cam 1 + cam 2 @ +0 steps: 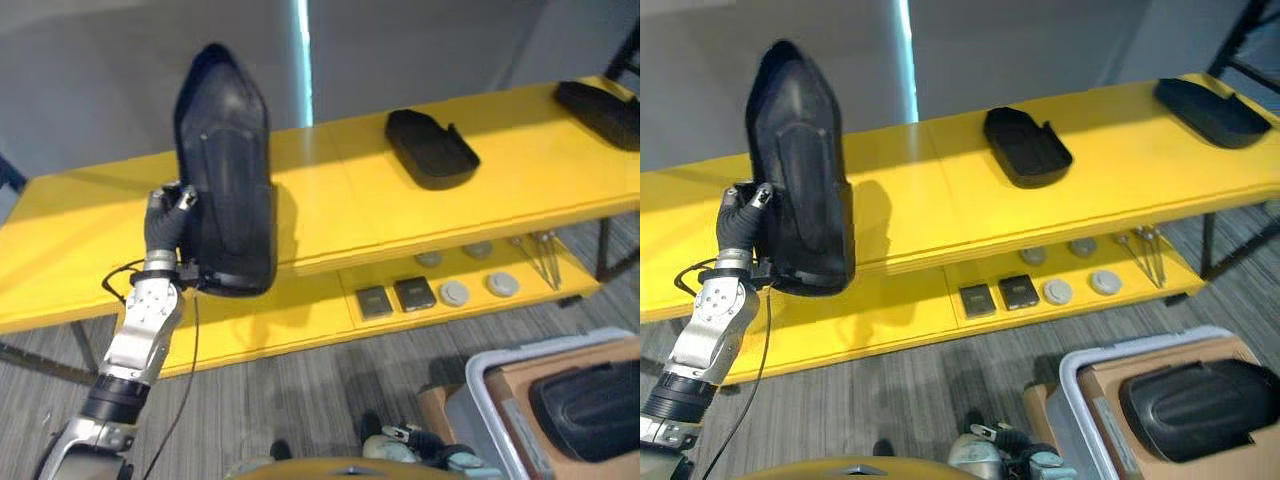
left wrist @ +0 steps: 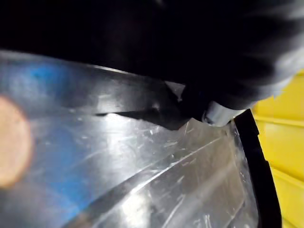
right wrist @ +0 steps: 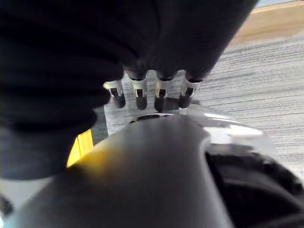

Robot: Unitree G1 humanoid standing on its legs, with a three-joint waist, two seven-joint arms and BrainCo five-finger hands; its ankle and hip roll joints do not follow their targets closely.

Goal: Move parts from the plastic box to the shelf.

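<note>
My left hand (image 1: pixel 165 222) is raised in front of the yellow shelf (image 1: pixel 340 205), its fingers curled round the edge of a long black plastic part (image 1: pixel 225 170). The part stands upright with its narrow end up, over the shelf's left portion; its glossy surface (image 2: pixel 142 156) shows close up in the left wrist view. The grey-rimmed plastic box (image 1: pixel 487 372) sits on the floor at the lower right, lined with cardboard and holding another black part (image 1: pixel 590 405). My right hand (image 3: pixel 142 92) hangs low with straight fingers and holds nothing.
Two black parts (image 1: pixel 430 148) (image 1: pixel 600 110) lie on the shelf's top board, at centre right and far right. The lower board (image 1: pixel 300 310) carries dark square pieces (image 1: pixel 395 296), grey discs (image 1: pixel 478 285) and thin metal tools (image 1: pixel 540 255). Grey striped floor lies in front.
</note>
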